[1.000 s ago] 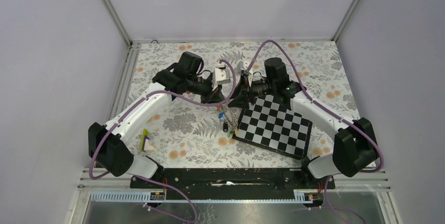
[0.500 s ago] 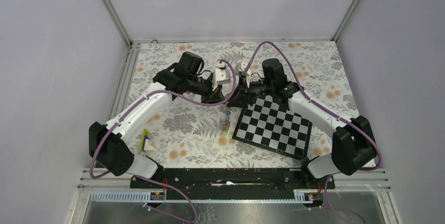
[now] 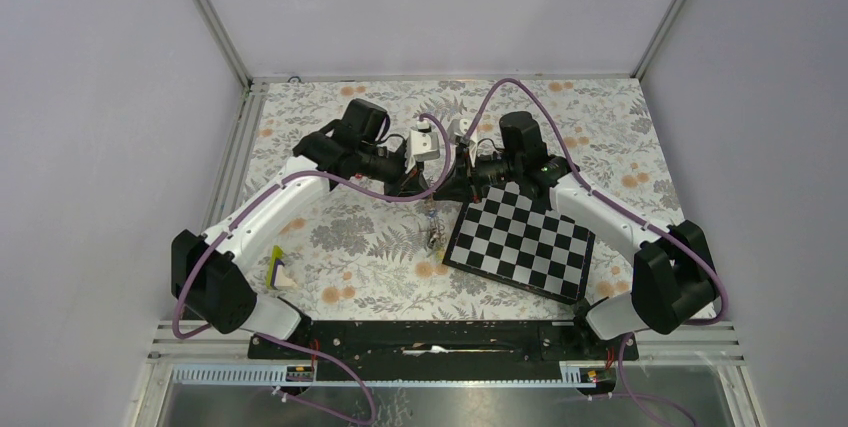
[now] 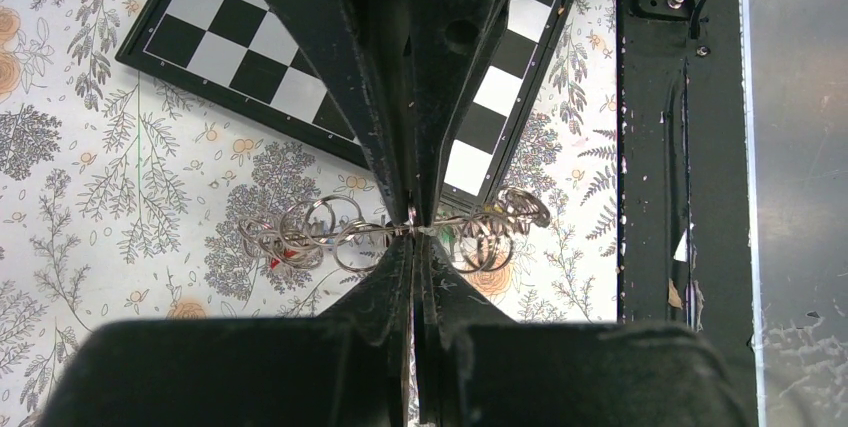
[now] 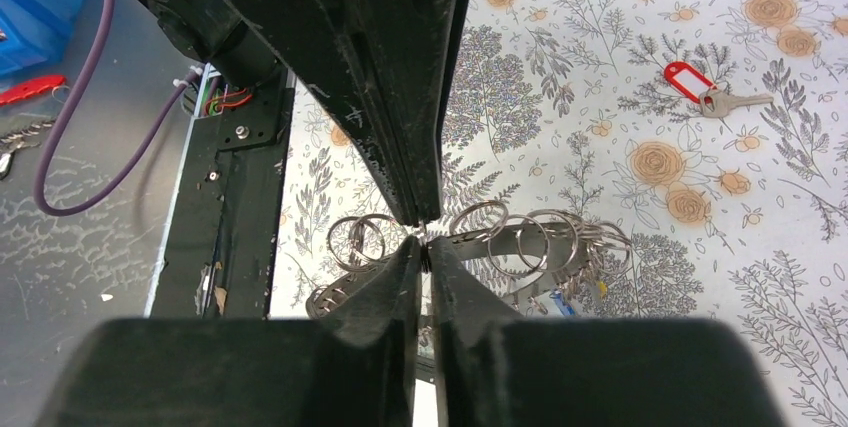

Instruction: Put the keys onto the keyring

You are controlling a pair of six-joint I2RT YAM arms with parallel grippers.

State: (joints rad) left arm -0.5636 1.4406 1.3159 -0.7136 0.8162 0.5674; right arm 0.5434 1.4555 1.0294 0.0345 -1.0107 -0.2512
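Note:
Both grippers meet tip to tip above the table, and each is shut on the dark grey keyring [image 3: 434,209]. The left gripper [image 3: 428,185] pinches the ring, which shows edge-on in the left wrist view [image 4: 340,230]. The right gripper [image 3: 447,185] pinches its band [image 5: 520,237] from the other side. Several small silver split rings [image 4: 310,222] are threaded on the keyring. Keys hang below it, with a blue one [image 5: 560,302] and a yellow bit [image 5: 600,287] showing. A red-tagged key [image 5: 690,82] lies loose on the floral cloth.
A black-and-white chessboard [image 3: 520,237] lies right of the hanging keys, and at the top of the left wrist view [image 4: 250,47]. A small yellow and white object [image 3: 279,272] sits near the left arm's base. The black base rail [image 3: 430,337] runs along the near edge.
The right gripper has closed beside the left gripper at the ring. The hanging keys have bunched closer under the two grippers.

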